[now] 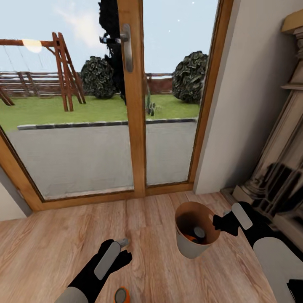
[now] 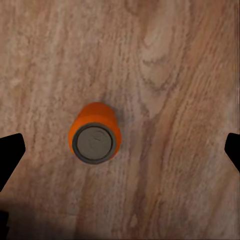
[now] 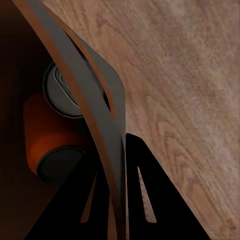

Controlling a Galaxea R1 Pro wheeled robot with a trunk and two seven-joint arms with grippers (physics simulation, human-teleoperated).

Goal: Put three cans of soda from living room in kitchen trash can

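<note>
The tan trash can point(image 1: 191, 249) hangs tilted just above the wood floor, with my right gripper point(image 1: 219, 221) shut on its rim point(image 3: 85, 90). Inside its dark hollow lie an orange soda can point(image 1: 190, 238) point(image 3: 50, 135) and a dark can with a silvery top point(image 1: 199, 232) point(image 3: 62, 95). The other orange can point(image 1: 122, 296) point(image 2: 94, 132) stands upright on the floor. My left gripper point(image 1: 120, 252) hovers over it, open, with its black fingertips point(image 2: 10, 155) wide apart on either side of the can and not touching it.
Wood-framed glass doors point(image 1: 134, 126) onto a garden fill the wall ahead. A beige wall point(image 1: 244, 105) and the stone fireplace point(image 1: 286, 160) stand close on the right, just behind my right arm. Wood floor point(image 1: 50, 252) spreads to the left.
</note>
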